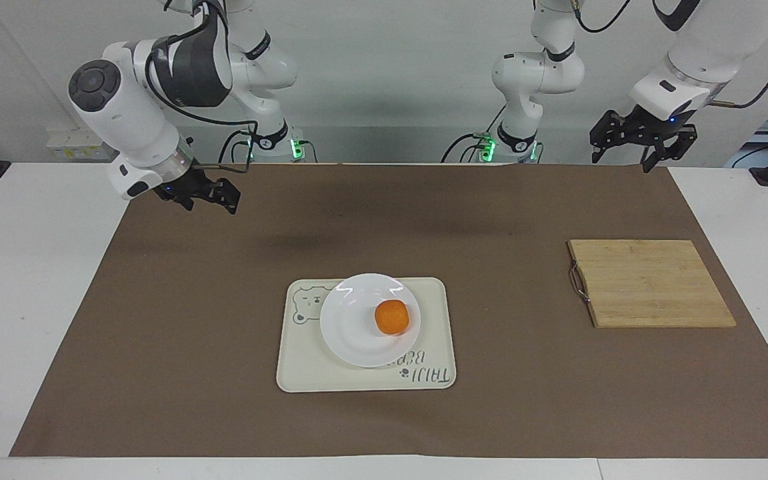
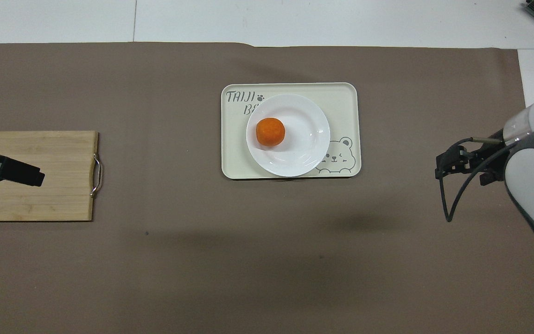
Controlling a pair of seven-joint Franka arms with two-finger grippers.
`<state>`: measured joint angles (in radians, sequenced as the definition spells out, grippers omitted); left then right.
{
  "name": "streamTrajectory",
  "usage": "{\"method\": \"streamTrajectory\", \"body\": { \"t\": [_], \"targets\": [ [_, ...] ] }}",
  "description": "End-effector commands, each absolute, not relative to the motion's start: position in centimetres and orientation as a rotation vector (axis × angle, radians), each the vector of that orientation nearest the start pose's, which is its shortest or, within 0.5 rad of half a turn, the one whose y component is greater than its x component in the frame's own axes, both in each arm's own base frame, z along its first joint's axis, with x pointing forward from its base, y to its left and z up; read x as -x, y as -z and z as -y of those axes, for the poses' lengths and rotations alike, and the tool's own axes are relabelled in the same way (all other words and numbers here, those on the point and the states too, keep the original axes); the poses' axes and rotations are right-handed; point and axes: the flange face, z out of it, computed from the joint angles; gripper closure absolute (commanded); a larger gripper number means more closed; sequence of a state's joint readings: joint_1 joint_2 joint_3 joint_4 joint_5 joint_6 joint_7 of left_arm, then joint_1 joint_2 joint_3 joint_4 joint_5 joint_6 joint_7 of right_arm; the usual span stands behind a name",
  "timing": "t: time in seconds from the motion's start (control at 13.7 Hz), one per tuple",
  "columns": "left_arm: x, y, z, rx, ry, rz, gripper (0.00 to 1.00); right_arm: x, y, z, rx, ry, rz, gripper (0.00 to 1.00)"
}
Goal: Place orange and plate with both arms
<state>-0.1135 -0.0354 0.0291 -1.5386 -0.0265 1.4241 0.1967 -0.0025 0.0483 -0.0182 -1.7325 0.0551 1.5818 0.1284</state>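
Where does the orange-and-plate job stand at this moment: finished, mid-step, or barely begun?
It looks finished. The small round orange sits on the glossy white plate, which rests on the cream bear-print tray. Nothing is in hand: the right hand hangs open over the brown mat, and the left hand waits open. Nothing visible remains.
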Motion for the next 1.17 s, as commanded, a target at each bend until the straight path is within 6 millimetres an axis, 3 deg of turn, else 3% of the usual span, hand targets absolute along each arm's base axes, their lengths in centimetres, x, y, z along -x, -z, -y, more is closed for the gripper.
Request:
{"method": "streamTrajectory", "body": {
  "t": [0.0, 0.29, 0.8, 0.95, 1.09],
  "targets": [
    [-52.5, -65.0, 4.7, 3.148, -0.107, -0.441, 0.0, -53.2, -53.7, 3.2, 3.093, -0.275, -0.228, 0.0],
    [-52.5, -65.0, 4.7, 3.148, -0.107, -0.441, 0.0, -52.3, -57.0, 4.6, 3.128, -0.171, -0.211, 0.0],
    [-52.5, -65.0, 4.7, 3.148, -0.107, -0.441, 0.0, -52.2, -64.4, 3.5, 3.145, 0.05, -0.174, 0.0],
    [-52.5, -65.0, 4.7, 3.148, -0.107, -0.441, 0.0, -51.8, -66.7, 3.4, 3.143, 0.043, -0.175, 0.0],
    [-52.5, -65.0, 4.7, 3.148, -0.107, -0.441, 0.0, -50.8, -67.4, 3.9, 3.141, -0.048, -0.189, 0.0]
  ]
}}
